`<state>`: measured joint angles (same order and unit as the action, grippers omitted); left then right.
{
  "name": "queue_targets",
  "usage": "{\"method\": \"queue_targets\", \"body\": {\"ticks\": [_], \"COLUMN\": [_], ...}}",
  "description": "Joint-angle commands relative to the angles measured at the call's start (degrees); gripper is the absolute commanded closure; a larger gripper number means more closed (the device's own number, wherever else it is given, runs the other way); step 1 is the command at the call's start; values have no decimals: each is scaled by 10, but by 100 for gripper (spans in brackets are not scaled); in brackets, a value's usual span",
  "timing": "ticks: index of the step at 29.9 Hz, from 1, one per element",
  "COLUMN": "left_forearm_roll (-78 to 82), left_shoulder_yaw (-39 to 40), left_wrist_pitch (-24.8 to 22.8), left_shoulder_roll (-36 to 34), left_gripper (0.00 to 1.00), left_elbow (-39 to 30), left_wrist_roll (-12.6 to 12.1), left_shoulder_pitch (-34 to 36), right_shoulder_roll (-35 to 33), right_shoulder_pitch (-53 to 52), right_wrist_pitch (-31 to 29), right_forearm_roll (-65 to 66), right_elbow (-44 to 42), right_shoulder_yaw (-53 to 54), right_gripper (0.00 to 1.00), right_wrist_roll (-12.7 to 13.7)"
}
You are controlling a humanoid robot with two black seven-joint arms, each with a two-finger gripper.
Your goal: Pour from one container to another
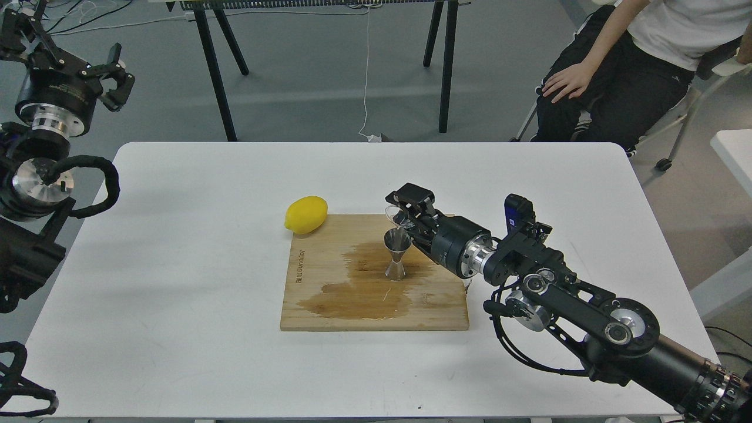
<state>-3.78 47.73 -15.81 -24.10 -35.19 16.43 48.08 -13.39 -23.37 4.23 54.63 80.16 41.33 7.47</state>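
- The tabletop (176, 247) carried a wet-stained wooden board (329, 305) near its middle, with a lemon (306, 214) at the board's far-left corner.
- My right claw (405, 212) was clamped on the glass cup (392, 212), tipped just beyond and touching-close to the jigger (397, 254), which stood upright mid-board.
- My left claw (111, 73) hung off the far-left corner, fingers apart, well away.

White table (176, 247), rounded corners, matte top. Wooden cutting board (329, 305) flat near centre, large dark wet stain across its middle. Yellow lemon (305, 214) on the tabletop, touching the board's far-left corner. Steel jigger (397, 254) upright on the board, inside the wet patch.
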Motion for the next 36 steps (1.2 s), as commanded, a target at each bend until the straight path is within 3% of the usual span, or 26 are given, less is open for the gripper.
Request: {"method": "queue_targets", "body": {"ticks": [1, 24, 36], "left_forearm_roll": [0, 0, 0], "left_shoulder_yaw": [0, 1, 1], "left_wrist_pitch": [1, 0, 0], "left_shoulder_roll": [1, 0, 1], "left_gripper": [0, 0, 0], "left_elbow": [-1, -1, -1], "left_wrist_roll": [-1, -1, 0], "left_shoulder_pitch": [0, 0, 0], "right_shoulder_roll": [-5, -4, -5], "right_shoulder_pitch": [1, 7, 9], "right_wrist_pitch": [0, -1, -1], "right_forearm_roll": [0, 173, 301], "right_elbow": [1, 1, 1], "right_shoulder_yaw": [0, -7, -33], "right_gripper": [66, 66, 66], "right_wrist_roll": [-1, -12, -37]}}
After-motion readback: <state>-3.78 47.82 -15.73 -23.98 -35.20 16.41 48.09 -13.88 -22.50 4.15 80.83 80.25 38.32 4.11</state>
